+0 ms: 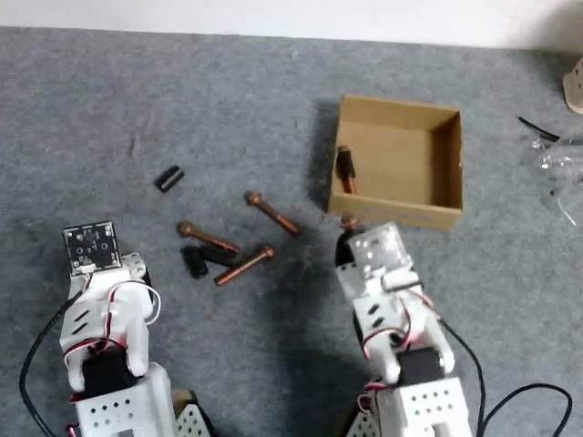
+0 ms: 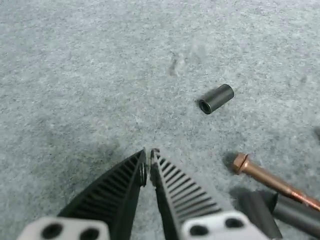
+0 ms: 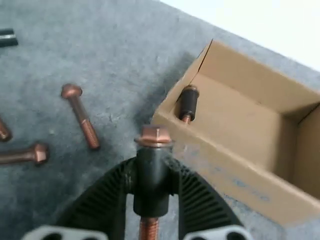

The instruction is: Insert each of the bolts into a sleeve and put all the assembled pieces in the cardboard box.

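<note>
My right gripper point(image 3: 151, 175) is shut on an assembled piece, a copper bolt point(image 3: 156, 136) standing in a black sleeve point(image 3: 151, 185). It sits just outside the front wall of the cardboard box point(image 1: 392, 214), at its left corner. Another assembled piece point(image 1: 345, 168) leans inside the box against the left wall. Three loose bolts point(image 1: 271, 211) point(image 1: 208, 237) point(image 1: 244, 265) lie on the grey mat between the arms, with two sleeves point(image 1: 194, 262) point(image 1: 219, 256) among them. A third sleeve point(image 2: 216, 98) lies farther out. My left gripper point(image 2: 148, 167) is shut on nothing, short of that sleeve.
Clear plastic pieces and black wires point(image 1: 556, 155) lie at the right edge of the mat, beyond the box. A pale object point(image 1: 574, 86) sits at the far right. Bare grey mat point(image 1: 137, 100) stretches across the far left.
</note>
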`<action>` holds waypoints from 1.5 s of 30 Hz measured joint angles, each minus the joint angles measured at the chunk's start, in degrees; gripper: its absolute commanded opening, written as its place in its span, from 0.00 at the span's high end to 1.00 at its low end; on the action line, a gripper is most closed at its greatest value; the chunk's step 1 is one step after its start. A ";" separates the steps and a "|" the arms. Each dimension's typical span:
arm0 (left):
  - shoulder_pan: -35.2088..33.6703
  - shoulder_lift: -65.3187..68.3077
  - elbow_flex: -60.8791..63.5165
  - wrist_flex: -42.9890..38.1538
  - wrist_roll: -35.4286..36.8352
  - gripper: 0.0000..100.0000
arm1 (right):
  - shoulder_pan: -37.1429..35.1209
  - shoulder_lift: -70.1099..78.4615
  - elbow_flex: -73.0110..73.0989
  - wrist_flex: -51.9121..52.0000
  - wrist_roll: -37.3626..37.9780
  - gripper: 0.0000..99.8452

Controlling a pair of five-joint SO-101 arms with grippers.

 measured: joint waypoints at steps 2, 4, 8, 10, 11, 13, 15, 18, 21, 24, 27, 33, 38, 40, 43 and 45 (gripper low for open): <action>0.00 0.00 0.00 0.00 0.00 0.97 | 0.97 8.88 -6.24 -1.93 0.00 1.00; 0.00 0.00 0.00 0.00 0.00 0.97 | 2.20 19.16 -13.54 -2.90 0.00 1.00; 0.00 0.00 0.00 0.00 0.00 0.97 | 5.19 41.05 -30.77 -3.16 0.00 1.00; 0.00 0.00 0.00 0.00 0.00 0.97 | 6.24 51.52 -39.65 -1.58 0.00 1.00; 0.00 0.00 0.00 0.00 0.00 0.97 | 6.77 56.62 -44.13 -0.09 -0.79 1.00; 0.00 0.00 0.00 0.00 0.00 0.97 | 7.65 65.93 -53.01 3.60 -3.43 1.00; 0.00 0.00 0.00 0.00 0.00 0.97 | 8.35 74.11 -61.63 7.30 -5.63 1.00; 0.00 0.00 0.00 0.00 0.00 0.96 | 8.97 84.66 -73.49 12.31 -8.00 1.00; 0.00 0.00 0.00 0.00 0.00 0.96 | 9.05 93.27 -83.69 16.79 -9.32 1.00; 0.00 0.00 0.00 0.00 0.00 0.96 | 9.14 100.13 -92.22 22.07 -10.99 0.99; 0.00 0.00 0.00 0.00 0.00 0.96 | 9.14 105.23 -98.90 27.08 -11.43 0.95; 0.00 0.00 0.00 0.00 0.00 0.96 | 9.14 108.66 -107.16 34.64 -11.43 0.71; 0.00 0.00 0.00 0.00 0.00 0.96 | 9.14 108.66 -108.84 38.24 -11.43 0.70; 0.00 0.00 0.00 0.00 0.00 0.96 | 9.14 108.66 -108.92 39.91 -11.43 0.70; 0.00 0.00 0.00 0.00 0.00 0.96 | 9.14 108.31 -109.36 42.20 -11.43 0.70; 0.00 0.00 0.00 0.00 0.00 0.96 | 9.14 106.90 -109.36 44.13 -11.43 0.70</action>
